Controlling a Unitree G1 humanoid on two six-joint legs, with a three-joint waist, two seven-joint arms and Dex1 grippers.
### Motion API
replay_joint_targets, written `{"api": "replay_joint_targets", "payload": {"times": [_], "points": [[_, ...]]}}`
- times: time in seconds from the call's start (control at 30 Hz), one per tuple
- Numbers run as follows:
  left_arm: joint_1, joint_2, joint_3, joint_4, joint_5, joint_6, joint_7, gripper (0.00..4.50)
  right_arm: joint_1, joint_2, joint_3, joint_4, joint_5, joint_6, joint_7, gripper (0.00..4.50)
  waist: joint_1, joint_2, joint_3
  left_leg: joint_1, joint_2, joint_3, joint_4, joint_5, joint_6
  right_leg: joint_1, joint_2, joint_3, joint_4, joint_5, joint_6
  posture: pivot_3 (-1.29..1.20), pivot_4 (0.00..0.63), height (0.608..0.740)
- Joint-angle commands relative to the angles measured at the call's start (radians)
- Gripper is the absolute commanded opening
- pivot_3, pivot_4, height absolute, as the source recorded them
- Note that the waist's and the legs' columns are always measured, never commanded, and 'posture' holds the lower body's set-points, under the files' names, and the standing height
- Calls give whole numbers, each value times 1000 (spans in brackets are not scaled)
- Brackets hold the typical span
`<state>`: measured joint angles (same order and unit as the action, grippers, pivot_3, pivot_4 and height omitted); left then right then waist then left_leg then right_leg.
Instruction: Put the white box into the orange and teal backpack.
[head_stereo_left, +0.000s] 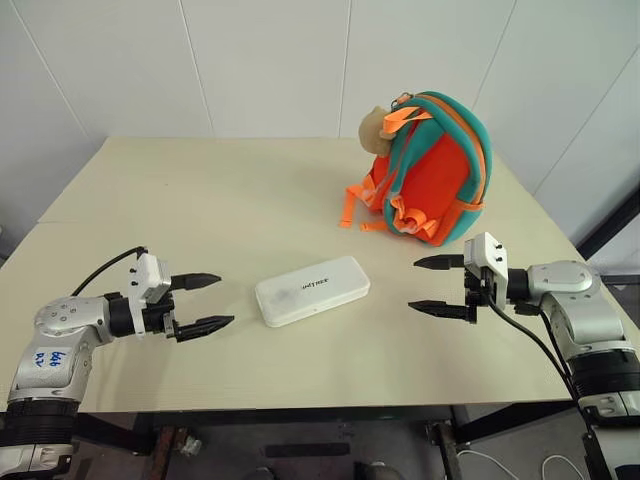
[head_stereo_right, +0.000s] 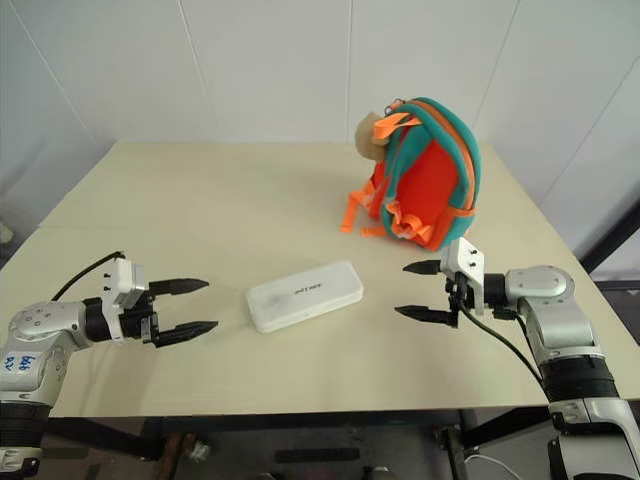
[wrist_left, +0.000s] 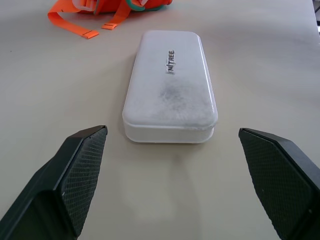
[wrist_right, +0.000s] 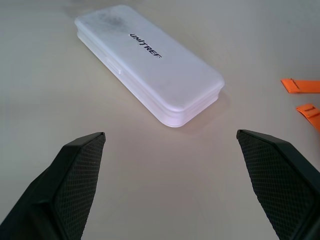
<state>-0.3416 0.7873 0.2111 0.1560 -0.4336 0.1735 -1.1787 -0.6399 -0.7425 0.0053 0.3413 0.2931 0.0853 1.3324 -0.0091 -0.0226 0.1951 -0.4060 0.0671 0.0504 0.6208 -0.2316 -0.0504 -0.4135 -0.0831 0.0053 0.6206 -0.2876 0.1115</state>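
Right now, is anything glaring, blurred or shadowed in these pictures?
Left eye view: even light, faint shadow under the flat white plastic box. Left wrist view: a grey smudge on its lid, and the black textured fingers look soft up close. Right wrist view: pale sheen on the beige table.

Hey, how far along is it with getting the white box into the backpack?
Nothing looks done yet. The white box lies flat on the table, apart from the upright backpack. The left gripper and right gripper flank it, open and empty. Grasping, lifting and inserting remain.

white box (head_stereo_left: 312, 290) (dark lettering), orange and teal backpack (head_stereo_left: 435, 170).
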Motion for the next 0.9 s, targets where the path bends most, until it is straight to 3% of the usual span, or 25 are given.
{"api": "replay_joint_targets", "payload": {"times": [0.03, 0.17, 0.27, 0.33, 0.63, 0.73, 0.9], "points": [[4, 4, 32, -59, -31, 6, 14, 4500, -53, 1, 2, 28, -12, -26, 10, 4453, -2, 0, 0, 0, 0, 0, 0, 0, 0, 0, 0, 0, 0, 0, 0, 0, 150, 740], [34, 1, 41, -75, -18, -5, 43, 4500, -101, 26, 21, 96, -30, -43, 16, 4453, -8, 0, 0, 0, 0, 0, 0, 0, 0, 0, 0, 0, 0, 0, 0, 0, 150, 740], [54, 8, 39, -47, 20, -35, 71, 4318, -158, 65, 37, 206, -60, -93, 4, 3821, -18, 0, 0, 0, 0, 1, 0, 0, 0, 0, 0, 1, 0, 0, 0, 0, 150, 740], [62, 5, 51, -42, 17, -29, 96, 3926, -191, 91, 45, 283, -85, -136, -2, 3206, -21, 0, 0, 0, 0, 1, 0, 0, 0, 0, 0, 1, 0, 0, 0, 0, 150, 740], [155, 14, 30, -138, 41, 51, 191, 1120, -369, 197, 79, 700, -218, -348, -58, 61, -26, 0, 0, 1, 0, 2, 0, 0, 0, -1, 0, 2, 1, 0, 0, 0, 150, 740], [145, 12, -35, -150, 102, 81, 225, 254, -412, 217, 100, 788, -279, -384, -107, 0, -21, 0, 0, 1, 0, 1, 0, 0, 0, 0, 0, 2, 1, 0, 0, 0, 150, 740], [112, 1, -92, -165, 119, 116, 233, 254, -455, 263, 98, 862, -321, -408, -164, 0, -23, 0, 0, 1, 0, 2, 0, 0, 0, -1, 0, 2, 2, 0, 0, 0, 150, 740]]}}
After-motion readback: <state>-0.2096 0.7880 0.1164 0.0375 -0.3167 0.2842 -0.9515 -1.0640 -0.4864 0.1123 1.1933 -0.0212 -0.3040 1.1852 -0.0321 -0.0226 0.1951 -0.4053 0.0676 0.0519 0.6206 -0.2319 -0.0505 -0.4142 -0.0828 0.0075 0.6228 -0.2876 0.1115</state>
